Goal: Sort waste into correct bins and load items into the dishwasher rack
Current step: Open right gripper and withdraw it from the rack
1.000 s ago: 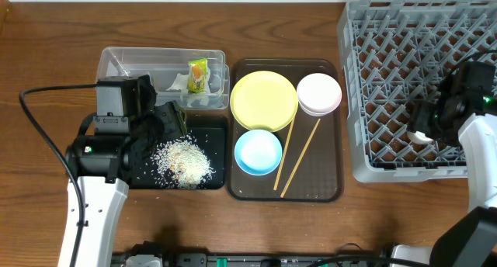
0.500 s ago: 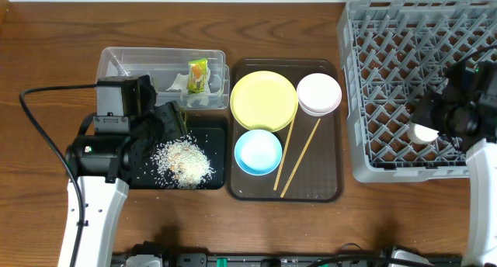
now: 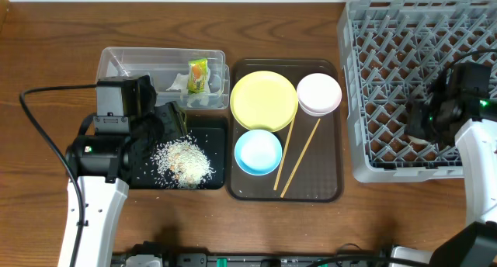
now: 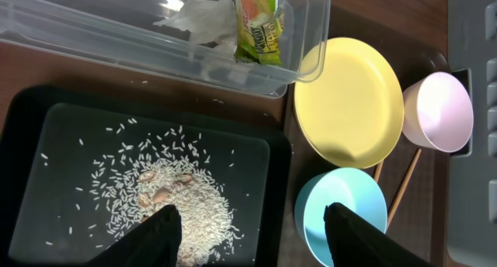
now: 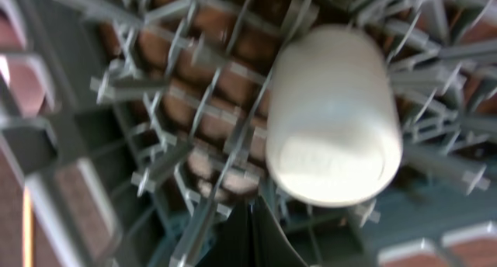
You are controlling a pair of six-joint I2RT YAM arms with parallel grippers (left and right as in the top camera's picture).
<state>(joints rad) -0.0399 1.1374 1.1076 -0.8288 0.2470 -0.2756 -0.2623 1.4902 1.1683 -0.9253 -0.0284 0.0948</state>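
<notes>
White cup (image 5: 334,135) seen among rack (image 3: 373,34) pegs, 3 o'clock.
Right tool (image 5: 250,228) width cannot be told; firm seating is advised.

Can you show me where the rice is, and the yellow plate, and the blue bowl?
rice (image 3: 185,160): overhead view, middle of the pile.
yellow plate (image 3: 264,100): overhead view, centre of the plate.
blue bowl (image 3: 258,151): overhead view, inside bottom of the bowl.

Just ahead of the right gripper (image 5: 252,232), smooth matt white cup (image 5: 334,116) on grey moulded-plastic rack (image 5: 155,170). Ahead of the left gripper (image 4: 260,236), glossy clear plastic tub (image 4: 116,34), faintly shiny black tray (image 4: 54,139), smooth yellow plate (image 4: 349,104).
</notes>
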